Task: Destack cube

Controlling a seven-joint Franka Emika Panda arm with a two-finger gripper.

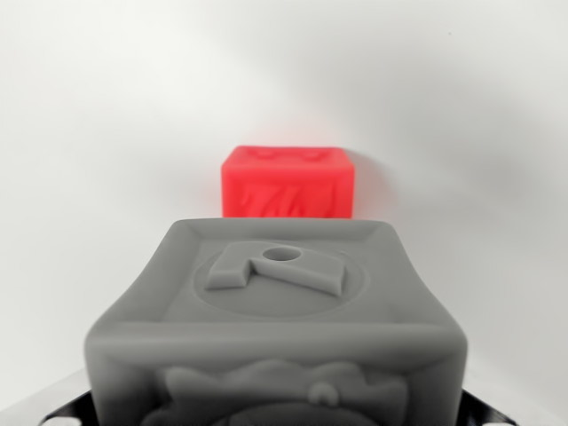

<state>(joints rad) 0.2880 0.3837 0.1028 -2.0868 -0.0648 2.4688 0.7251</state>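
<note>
Grey cube point(280, 319) with raised relief fills the foreground; red cube point(287, 182) behind. Pincer's opening cannot be told.

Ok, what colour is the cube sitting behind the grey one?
Red. The far cube is bright red, seen best in the wrist view, beyond the grey cube.

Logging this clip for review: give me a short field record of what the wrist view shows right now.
view: wrist camera, close up
near object: grey cube, fills the lower frame, raised relief on its top and front faces
far object: red cube, behind the grey one, resting on the white surface
stack state: cubes apart, not stacked
gripper: only dark edges at the bottom corners; state cannot be told
</note>
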